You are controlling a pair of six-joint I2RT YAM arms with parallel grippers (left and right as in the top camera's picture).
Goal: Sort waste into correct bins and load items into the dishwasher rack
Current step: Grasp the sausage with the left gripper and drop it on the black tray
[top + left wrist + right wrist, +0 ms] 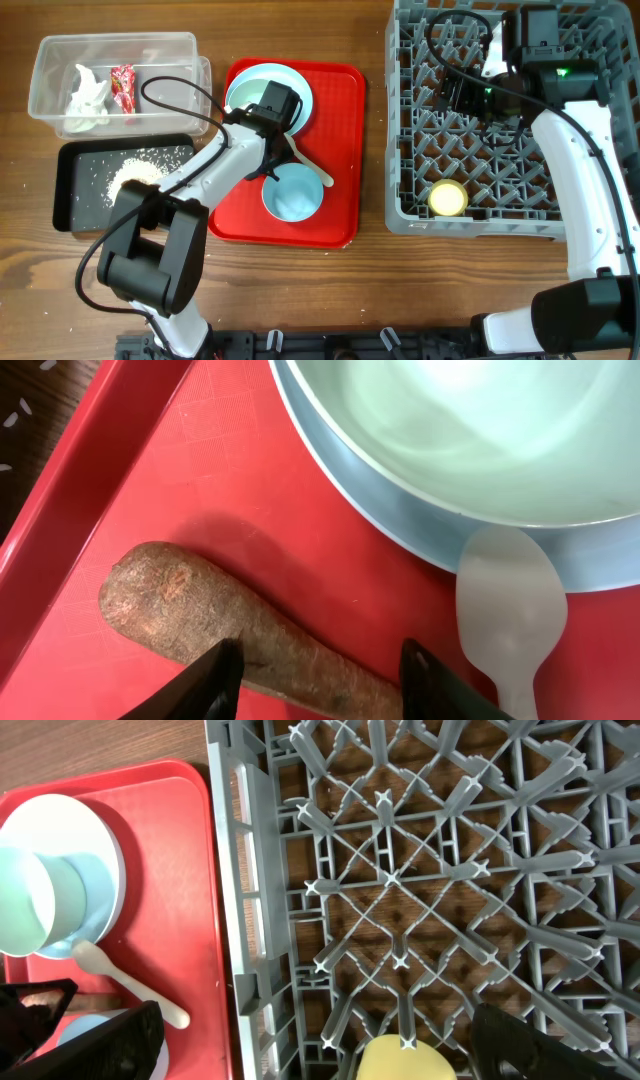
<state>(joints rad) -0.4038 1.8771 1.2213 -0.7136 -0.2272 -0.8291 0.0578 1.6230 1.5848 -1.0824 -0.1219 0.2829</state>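
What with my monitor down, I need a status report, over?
Left end effector open, straddling long orange-brown food piece on red tray. Right end effector open, empty, over dishwasher rack. White spoon close beside it.

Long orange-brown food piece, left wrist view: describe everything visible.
The long orange-brown food piece lies flat on the red tray, near its raised rim. Blunt rounded end, narrowing toward the left gripper. Skin looks rough, matte, with paler scuffs. Its narrow part runs between the two fingers; whether they pinch it cannot be told, and the frame cuts off that end. It lies apart from the white spoon and the pale blue plate.
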